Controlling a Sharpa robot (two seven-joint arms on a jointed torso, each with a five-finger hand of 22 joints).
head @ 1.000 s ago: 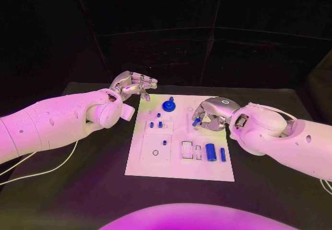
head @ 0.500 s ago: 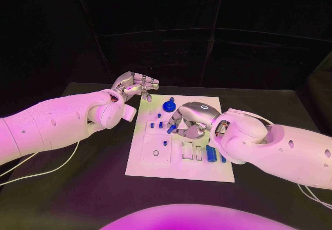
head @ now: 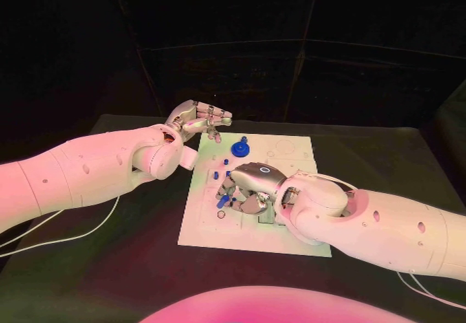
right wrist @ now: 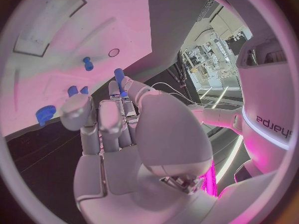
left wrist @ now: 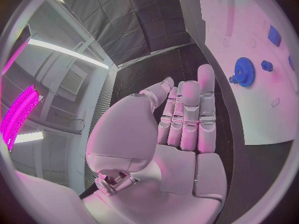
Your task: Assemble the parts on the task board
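Left hand (head: 199, 120) held raised on a bent wrist, palm sideways, fingers (left wrist: 190, 114) side by side and lightly curled, nothing in them. Right hand (head: 250, 187) reaches across palm-down on its long white forearm, fingers (right wrist: 106, 119) curled under and pinching a small blue peg (right wrist: 119, 77) at the fingertips.

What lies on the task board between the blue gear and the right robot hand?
In the head view, two small blue pegs stand on the task board between the blue gear and the right robot hand.
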